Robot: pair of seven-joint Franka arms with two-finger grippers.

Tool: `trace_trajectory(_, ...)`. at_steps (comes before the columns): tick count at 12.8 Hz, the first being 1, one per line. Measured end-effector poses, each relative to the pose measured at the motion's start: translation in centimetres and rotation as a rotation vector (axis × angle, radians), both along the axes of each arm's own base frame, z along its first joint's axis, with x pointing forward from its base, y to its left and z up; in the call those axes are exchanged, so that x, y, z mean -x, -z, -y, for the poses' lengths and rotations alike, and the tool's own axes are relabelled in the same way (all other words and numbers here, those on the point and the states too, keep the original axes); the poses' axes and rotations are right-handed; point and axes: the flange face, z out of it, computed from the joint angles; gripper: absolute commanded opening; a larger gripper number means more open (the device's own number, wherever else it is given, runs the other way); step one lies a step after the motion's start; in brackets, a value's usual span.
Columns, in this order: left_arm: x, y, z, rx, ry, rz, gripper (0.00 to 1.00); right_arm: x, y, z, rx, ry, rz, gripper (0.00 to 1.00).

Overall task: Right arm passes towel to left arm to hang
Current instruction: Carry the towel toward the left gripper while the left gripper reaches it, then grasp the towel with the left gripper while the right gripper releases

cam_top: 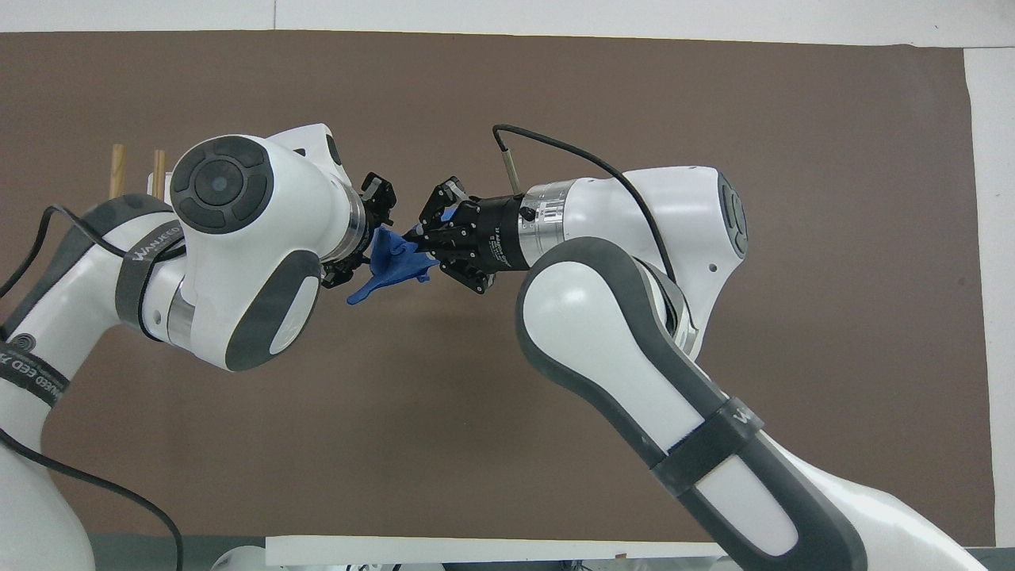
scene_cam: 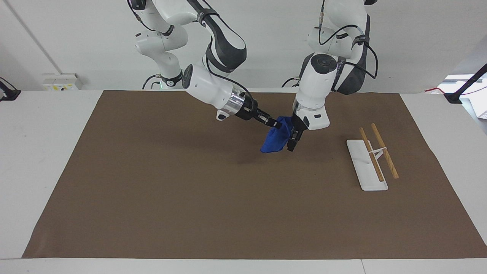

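The right gripper pinches the towel by its upper edge, in the air over the mid-bench, so it hangs free. The left gripper is against the towel; whether its jaws grip, I cannot tell. The rack waits toward the left arm's end.

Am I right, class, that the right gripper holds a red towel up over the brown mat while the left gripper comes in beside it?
Not quite: the towel is blue, not red, as the facing view shows. The right gripper does hold it up over the brown mat, with the left gripper beside it.
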Motion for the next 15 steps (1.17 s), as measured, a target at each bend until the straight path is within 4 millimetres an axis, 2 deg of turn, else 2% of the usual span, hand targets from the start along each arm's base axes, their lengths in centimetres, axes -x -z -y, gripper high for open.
trace_trajectory(4,0.7,0.3,-0.1,-0.033,0.014,-0.054,0.0,0.0,0.0,0.0,0.0,0.0,0.0,0.01)
trace_trajectory(6,0.6,-0.2,-0.1,-0.037,0.014,-0.061,0.0,0.0,0.0,0.0,0.0,0.0,0.0,0.01)
trace_trajectory(8,0.3,-1.5,-0.2,-0.046,0.013,-0.075,0.0,0.0,0.0,0.0,0.0,0.0,0.0,0.03)
trace_trajectory(9,0.1,-2.4,-0.3,-0.05,0.015,-0.082,0.0,0.0,0.0,0.0,0.0,0.0,0.0,0.11)
trace_trajectory(10,-0.2,-3.5,-0.4,-0.052,0.02,-0.084,0.0,0.0,0.0,0.0,0.0,0.0,0.0,0.25)
trace_trajectory(11,-0.6,-4.5,-0.7,-0.053,0.021,-0.084,0.0,0.0,0.0,0.0,0.0,0.0,0.0,0.55)
trace_trajectory(12,-0.9,-5.4,-1.1,-0.053,0.018,-0.085,0.0,0.0,0.0,0.0,0.0,0.0,0.0,1.0)
trace_trajectory(15,-1.6,-7.2,-2.0,-0.056,0.005,-0.088,0.0,-0.5,-0.2,0.4,0.02,0.005,0.09,1.0)
